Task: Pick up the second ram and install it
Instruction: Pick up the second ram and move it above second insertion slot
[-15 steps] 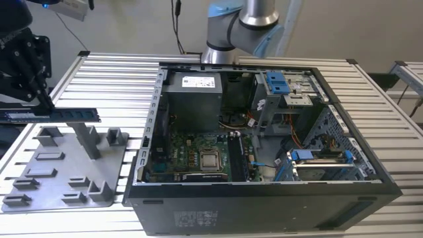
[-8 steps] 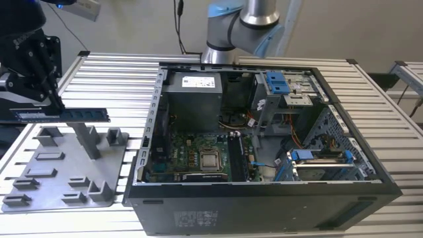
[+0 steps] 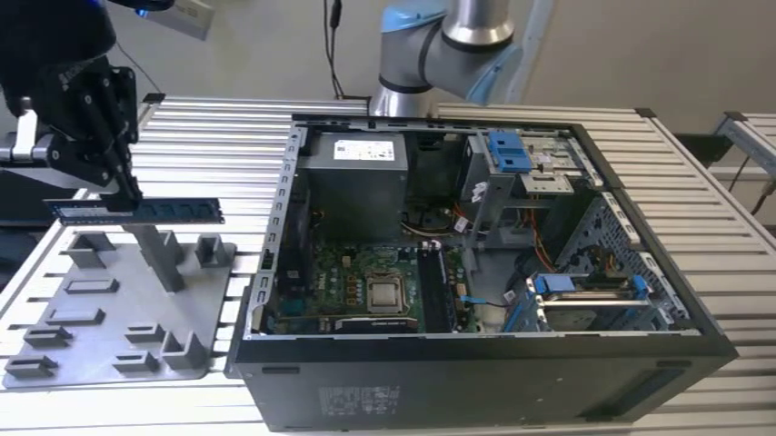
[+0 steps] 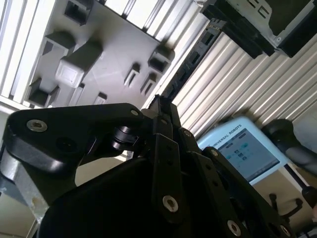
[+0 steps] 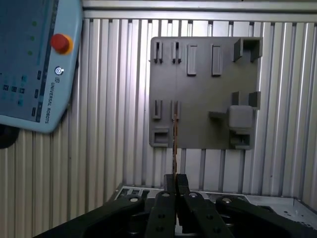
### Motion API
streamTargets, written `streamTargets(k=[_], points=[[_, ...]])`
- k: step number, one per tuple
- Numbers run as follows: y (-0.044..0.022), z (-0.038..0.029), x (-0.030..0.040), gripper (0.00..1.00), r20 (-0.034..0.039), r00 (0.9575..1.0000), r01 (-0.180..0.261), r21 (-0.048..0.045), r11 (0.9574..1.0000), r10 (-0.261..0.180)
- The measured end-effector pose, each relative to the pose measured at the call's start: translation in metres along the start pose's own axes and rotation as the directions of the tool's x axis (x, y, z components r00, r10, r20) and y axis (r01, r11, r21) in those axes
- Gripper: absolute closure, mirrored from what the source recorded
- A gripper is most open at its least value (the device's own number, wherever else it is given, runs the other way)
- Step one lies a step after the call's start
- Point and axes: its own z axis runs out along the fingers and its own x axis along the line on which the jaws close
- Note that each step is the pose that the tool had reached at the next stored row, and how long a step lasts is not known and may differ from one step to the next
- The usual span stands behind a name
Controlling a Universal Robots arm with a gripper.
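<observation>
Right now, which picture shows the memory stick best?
The exterior view: the memory stick shows its whole flat side, held by the gripper. In the first wrist view it's a thin line; the second wrist view looks over the gripper.

Second ram: thin, flat, long narrow stick, dark board with a pale blue label at the end toward the exterior view's left. Held level, long edge horizontal, pinched from above by the end effector left of its middle. Hangs in the air above the grey holder plate, well apart from the open computer case. In the first wrist view it shows edge-on as a thin line sticking out from the closed fingers.
</observation>
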Motion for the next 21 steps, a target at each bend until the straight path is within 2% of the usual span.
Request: streamTargets(k=[21], points=[[-0.048, -0.0006, 0.0014, 0.87, -0.0001, 1.0, 0.0, -0.0001, 1.0, 0.0]])
